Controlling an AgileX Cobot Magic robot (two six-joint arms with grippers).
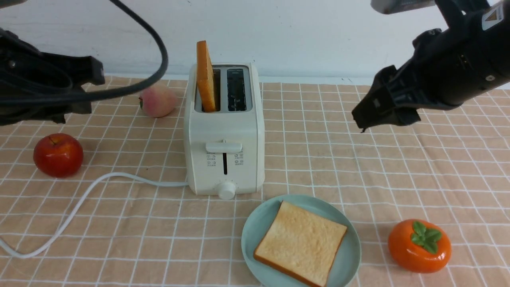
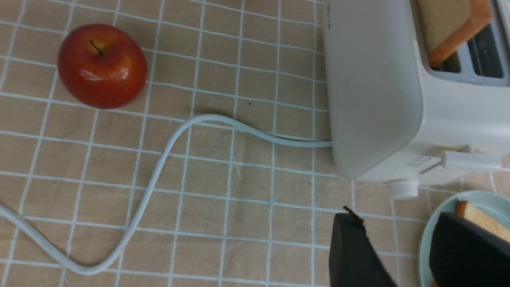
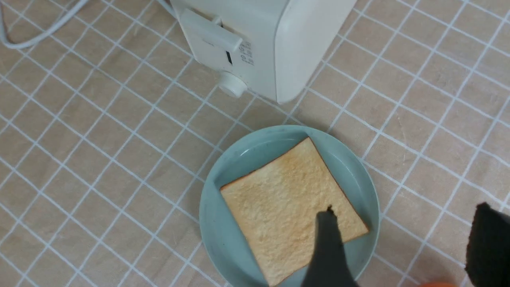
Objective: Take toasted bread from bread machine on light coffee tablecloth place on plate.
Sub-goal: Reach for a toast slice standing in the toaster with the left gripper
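Light coffee tablecloth (image 1: 310,159) underlies everything; one slice (image 1: 303,243) lies flat on the plate (image 1: 248,239), presumably delivered; another (image 1: 204,75) leans from the toaster (image 1: 225,131), graspable; left hand (image 2: 390,239) and right hand (image 3: 402,235) part open, empty.

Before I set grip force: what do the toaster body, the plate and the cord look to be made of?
Toaster body: likely molded plastic, satin cream-white; smooth rounded corners, soft sheen.
Plate: glazed ceramic or glossy plastic, can't tell which; smooth pale green with a small highlight near the rim.
Cord: probably rubbery plastic sheath, white; smooth, bends in loose curves.
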